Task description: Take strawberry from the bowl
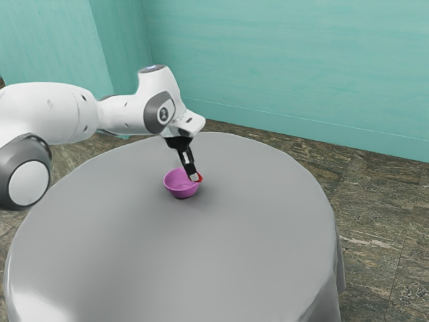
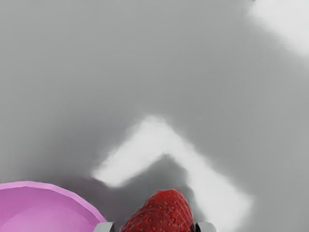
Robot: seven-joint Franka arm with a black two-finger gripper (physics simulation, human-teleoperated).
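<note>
In the exterior view my gripper [image 1: 196, 178] points down at the right rim of the pink-purple bowl [image 1: 179, 186], with the red strawberry [image 1: 200, 178] at its fingertips. The wrist view shows the strawberry [image 2: 161, 212] between the two pale fingertips of my gripper [image 2: 155, 228], one touching it on each side, so the gripper is shut on it. Beside it, apart from the strawberry, lies the bowl [image 2: 46, 212]; the part of its inside that shows holds nothing. The strawberry's lower part is hidden.
A round table with a grey cloth [image 1: 167, 261] carries the bowl near its far side. Bright reflections mark the cloth [image 2: 145, 72] around the strawberry. Behind the table stands a teal wall [image 1: 281, 60], and a dark stone floor [image 1: 375, 221] surrounds it.
</note>
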